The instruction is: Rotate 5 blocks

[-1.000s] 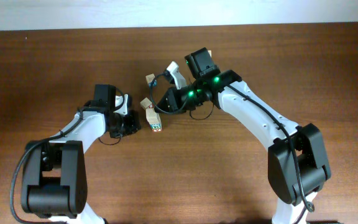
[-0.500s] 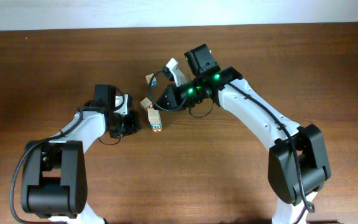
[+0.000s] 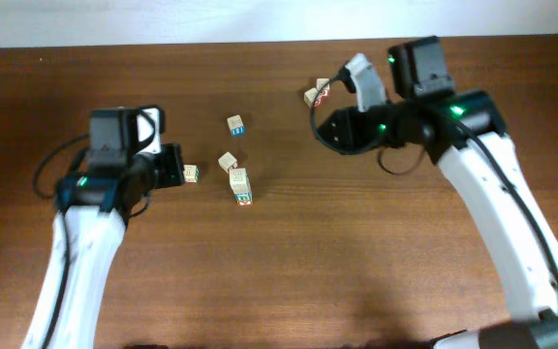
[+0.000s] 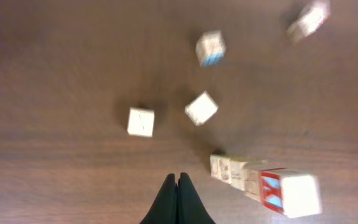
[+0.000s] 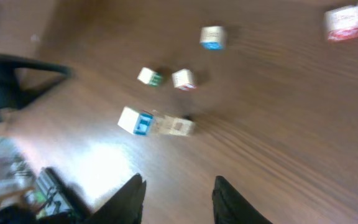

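Several pale wooden blocks lie mid-table. One block [image 3: 235, 124] with a blue face sits apart, another block [image 3: 227, 161] lies below it, and a column of blocks [image 3: 240, 184] stands beside that; its top block [image 4: 288, 191] shows a red X. A single block [image 3: 191, 174] rests just right of my left gripper [image 3: 170, 167], which is shut and empty [image 4: 178, 182]. Two blocks [image 3: 315, 93] lie at the back. My right gripper [image 3: 325, 134] hovers to their lower right, open with nothing between its fingers [image 5: 179, 184].
Dark brown wooden table [image 3: 356, 252]; a white wall edge [image 3: 260, 19] runs along the back. Both white arms reach in from the near side, the left arm [image 3: 76, 252] and the right arm [image 3: 502, 213].
Both arms have pulled away from the block cluster, the left one to the left, the right one up and to the right. The right gripper has opened. Blocks they covered now show.
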You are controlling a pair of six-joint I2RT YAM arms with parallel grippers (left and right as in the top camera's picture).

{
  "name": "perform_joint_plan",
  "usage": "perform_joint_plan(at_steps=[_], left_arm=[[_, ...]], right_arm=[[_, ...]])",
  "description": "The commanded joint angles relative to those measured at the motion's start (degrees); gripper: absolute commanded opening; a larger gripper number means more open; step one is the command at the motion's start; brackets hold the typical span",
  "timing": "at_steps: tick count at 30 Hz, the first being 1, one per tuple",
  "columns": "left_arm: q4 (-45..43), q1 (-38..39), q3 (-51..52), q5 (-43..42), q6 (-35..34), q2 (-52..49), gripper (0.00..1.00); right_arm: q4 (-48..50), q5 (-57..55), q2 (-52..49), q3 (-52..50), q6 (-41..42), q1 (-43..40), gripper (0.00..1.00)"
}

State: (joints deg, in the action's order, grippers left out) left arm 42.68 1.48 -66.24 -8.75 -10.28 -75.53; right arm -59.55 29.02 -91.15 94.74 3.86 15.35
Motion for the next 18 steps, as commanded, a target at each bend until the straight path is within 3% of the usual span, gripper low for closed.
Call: perform_joint_plan(at_steps=[1,2,7,9,18], left_arm=[[2.6,-0.2,-0.7,3.9,0.9,9.5,0.49],[3.5,-0.2,-0.7,3.9,0.9,11.7,0.99],[3.5,-0.2,-0.7,3.9,0.9,16.7,0.99],[3.5,-0.2,-0.7,3.9,0.9,16.9,0.99],[3.5,-0.2,-0.7,3.9,0.9,16.6,0.99]], right_arm=[[-3.3,-16.1,6.5,0.7,-4.1,0.0,0.49],[-5.2,-19.5,8.5,0.7,-4.1,0.0,0.53],[-12.2,-27.8,17.8,0.7,-1.1,0.0,0.76],[-14.4,-28.7,22.0,0.7,-0.2,0.0,0.99],[-18.1,-30.3,37.9,0.7,-0.2,0.0,0.99]])
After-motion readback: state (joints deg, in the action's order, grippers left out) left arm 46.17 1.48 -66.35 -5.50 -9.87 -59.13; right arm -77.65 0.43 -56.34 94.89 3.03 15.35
